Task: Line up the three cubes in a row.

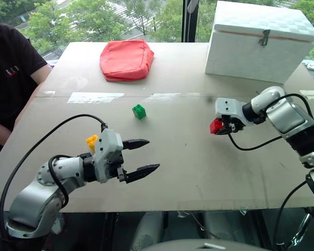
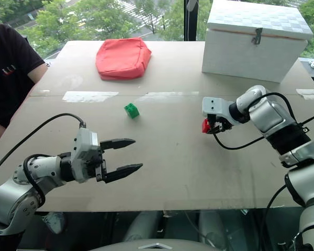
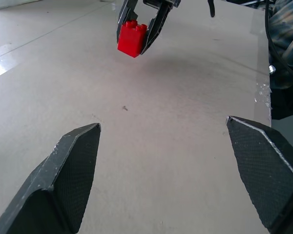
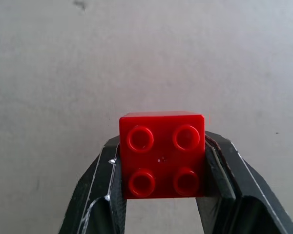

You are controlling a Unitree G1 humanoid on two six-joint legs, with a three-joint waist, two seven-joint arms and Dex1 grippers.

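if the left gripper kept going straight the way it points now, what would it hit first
Probably the red cube held in the right gripper, which lies ahead along the left gripper's line. The bare table lies between; depth and height are uncertain, so it might pass underneath.

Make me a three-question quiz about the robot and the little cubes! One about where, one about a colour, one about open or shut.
1. Where is the green cube?
A. on the table
B. on the white box
C. in the left gripper

2. What colour is the cube in the right gripper?
A. yellow
B. red
C. green

3. How is the left gripper?
A. shut on a cube
B. open, holding nothing
C. shut, holding nothing

Answers:
1. A, it sits alone on the table, in front of the red cushion.
2. B, the red cube is pinched between the black fingers.
3. B, its fingers stand apart with only table between them; the yellow cube lies behind it.
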